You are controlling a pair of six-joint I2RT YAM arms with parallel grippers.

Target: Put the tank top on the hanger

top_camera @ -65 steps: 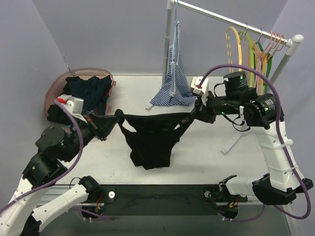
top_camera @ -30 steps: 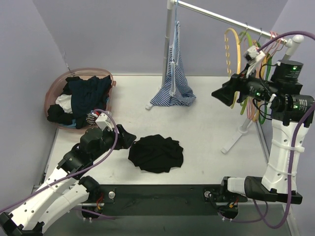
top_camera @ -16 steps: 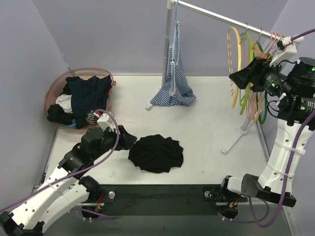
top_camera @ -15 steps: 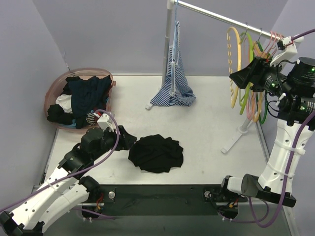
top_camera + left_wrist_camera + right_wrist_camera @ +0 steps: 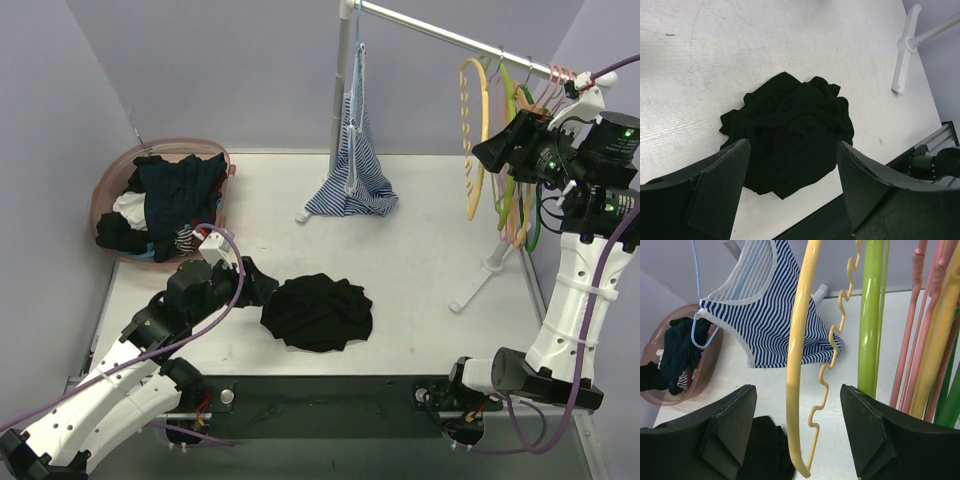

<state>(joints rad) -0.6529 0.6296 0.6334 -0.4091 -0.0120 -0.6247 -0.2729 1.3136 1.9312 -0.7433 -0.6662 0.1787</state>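
Observation:
The black tank top (image 5: pixel 318 313) lies crumpled in a heap on the table, and nothing holds it. My left gripper (image 5: pixel 258 285) hovers open just to its left. In the left wrist view the tank top (image 5: pixel 790 130) shows below and between the spread fingers of that gripper (image 5: pixel 792 146). The yellow hanger (image 5: pixel 472 130) hangs from the rail by its hook. My right gripper (image 5: pixel 492 152) is raised beside it and open. In the right wrist view the hanger (image 5: pixel 799 365) hangs in the gap of that gripper (image 5: pixel 799 389), touching neither finger.
A pink basket (image 5: pixel 110 180) of dark clothes stands at the back left. A blue-and-white striped garment (image 5: pixel 352 170) hangs from the rail (image 5: pixel 450 38). Green hangers (image 5: pixel 510 150) and pink hangers (image 5: pixel 920 330) hang right of the yellow one. The rack's white foot (image 5: pixel 478 285) rests on the table.
The tank top, earlier stretched between both grippers, now lies in a heap. The right gripper has risen and swung right, up to the yellow hanger. The left arm has stayed still for the last second.

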